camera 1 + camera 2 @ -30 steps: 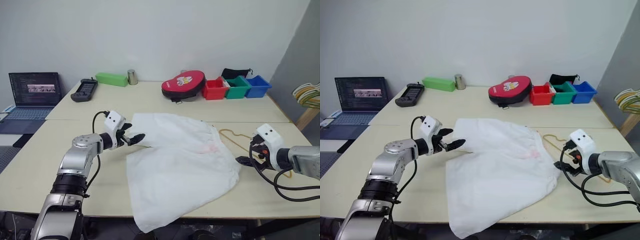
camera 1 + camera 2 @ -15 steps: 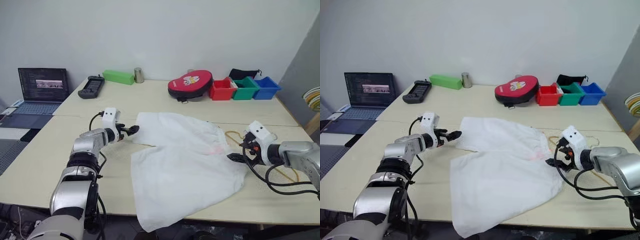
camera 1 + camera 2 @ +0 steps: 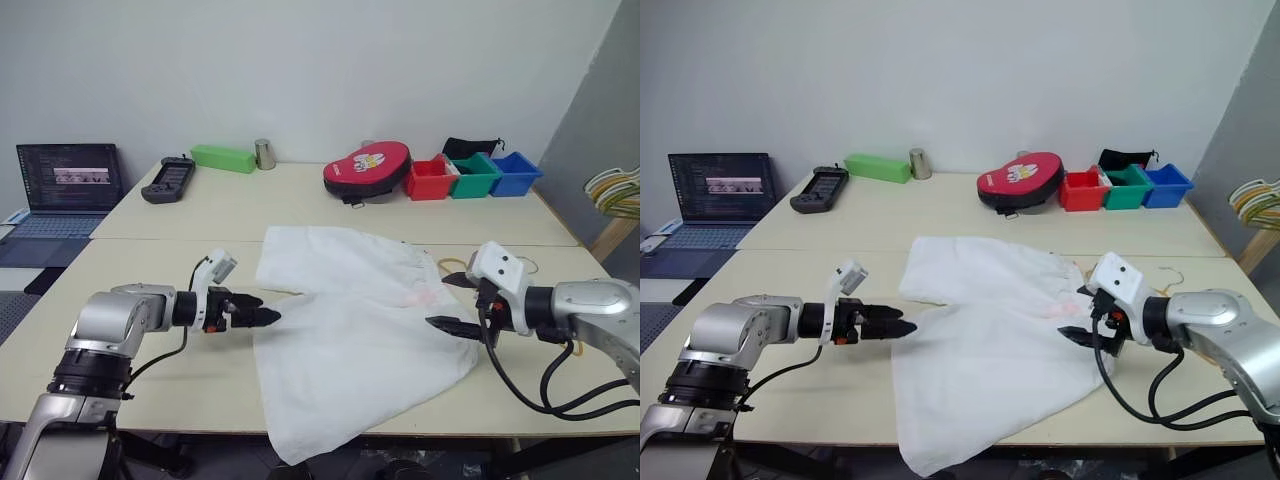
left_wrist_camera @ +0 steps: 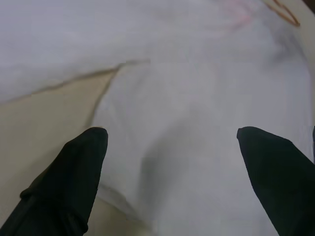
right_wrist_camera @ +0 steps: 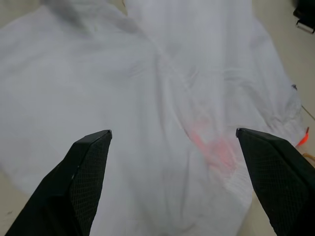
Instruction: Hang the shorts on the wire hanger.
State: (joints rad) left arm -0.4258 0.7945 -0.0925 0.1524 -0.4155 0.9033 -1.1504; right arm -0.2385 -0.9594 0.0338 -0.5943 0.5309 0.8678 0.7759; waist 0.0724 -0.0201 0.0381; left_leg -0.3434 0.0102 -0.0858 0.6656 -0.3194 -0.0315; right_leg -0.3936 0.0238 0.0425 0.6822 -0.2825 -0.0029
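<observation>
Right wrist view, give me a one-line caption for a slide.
Open right gripper poised above the white shorts, their faint pink print between its fingers.

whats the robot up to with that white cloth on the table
It is working on hanging the shorts on a wire hanger, which lies mostly beside their right edge on the table. The left gripper and right gripper are both open, one at each side of the shorts, holding nothing.
</observation>
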